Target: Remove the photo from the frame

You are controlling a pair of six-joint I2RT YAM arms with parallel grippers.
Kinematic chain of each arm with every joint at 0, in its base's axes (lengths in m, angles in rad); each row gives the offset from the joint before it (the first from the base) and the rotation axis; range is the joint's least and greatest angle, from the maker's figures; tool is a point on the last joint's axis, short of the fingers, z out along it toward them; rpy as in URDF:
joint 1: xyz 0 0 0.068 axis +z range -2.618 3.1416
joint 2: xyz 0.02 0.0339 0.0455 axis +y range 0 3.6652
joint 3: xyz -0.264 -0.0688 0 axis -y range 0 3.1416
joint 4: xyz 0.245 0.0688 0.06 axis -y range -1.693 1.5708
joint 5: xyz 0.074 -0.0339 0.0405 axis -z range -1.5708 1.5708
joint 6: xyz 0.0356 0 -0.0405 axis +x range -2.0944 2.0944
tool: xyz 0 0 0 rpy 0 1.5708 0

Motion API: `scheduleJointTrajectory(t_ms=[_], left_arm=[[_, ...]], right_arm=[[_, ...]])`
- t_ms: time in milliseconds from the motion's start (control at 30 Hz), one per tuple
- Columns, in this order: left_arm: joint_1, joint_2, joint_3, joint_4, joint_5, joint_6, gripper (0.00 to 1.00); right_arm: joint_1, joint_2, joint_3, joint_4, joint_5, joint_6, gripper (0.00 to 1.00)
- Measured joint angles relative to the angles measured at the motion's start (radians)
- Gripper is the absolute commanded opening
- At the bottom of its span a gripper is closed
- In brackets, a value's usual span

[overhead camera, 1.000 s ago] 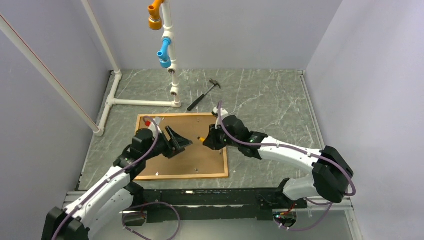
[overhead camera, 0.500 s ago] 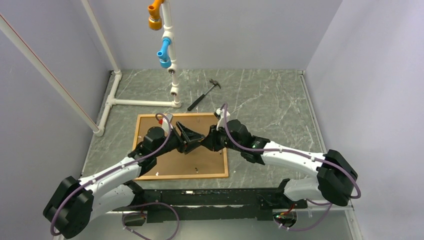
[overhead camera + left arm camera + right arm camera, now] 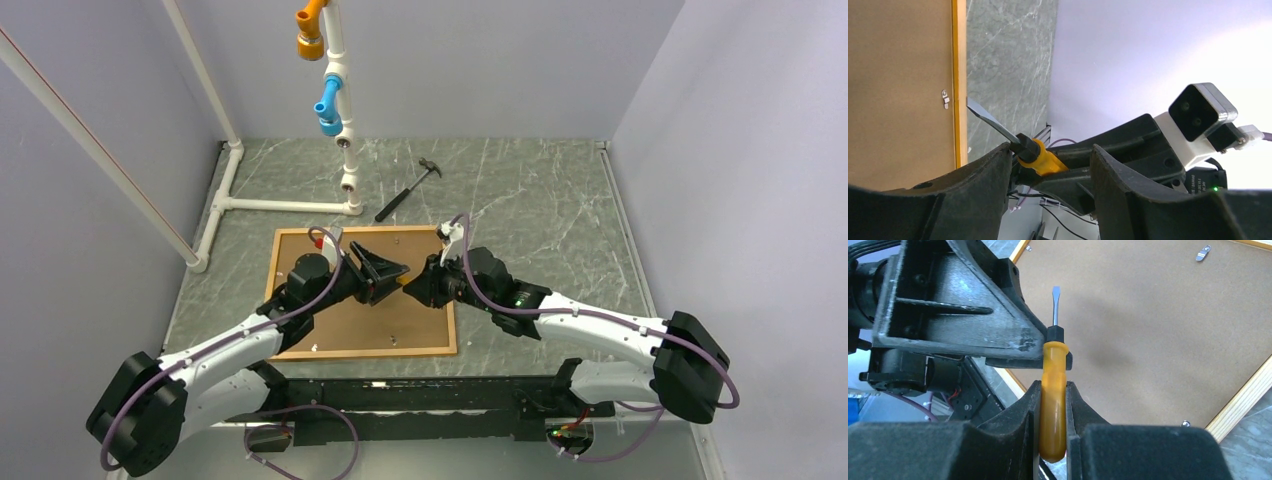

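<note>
White arms (image 3: 225, 355) with black joints (image 3: 690, 365), purple cables (image 3: 590, 312).

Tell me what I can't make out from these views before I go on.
1. Photo print side: all views; it lies face down in the frame, so only board shows.
2. Whether the left tool touches the screwdriver in the right tool: top view too small, wrist views overlap them.
3. Clips turned or not: tiny in top view, arms cover some.

So a yellow-handled screwdriver (image 3: 1053, 365) is pinched tight in the right gripper (image 3: 1053, 387), blade down, right beside the left gripper (image 3: 1045, 354), with the photo (image 3: 1148, 330) seen brown-side-up underneath.
</note>
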Motion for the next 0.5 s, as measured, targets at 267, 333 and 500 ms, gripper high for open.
scheduleJointTrajectory(t_ms=[267,333,500], left_arm=[[0.0,0.034,0.0,0.008,-0.001,0.011,0.2],[0.0,0.04,0.0,0.026,0.0,0.007,0.12],[0.001,0.052,0.0,0.054,0.006,0.039,0.0]], right_arm=[[0.01,-0.002,0.0,0.019,0.006,-0.001,0.0],[0.011,-0.002,0.0,0.014,0.007,-0.005,0.1],[0.012,0.0,0.003,-0.003,0.001,-0.024,0.47]])
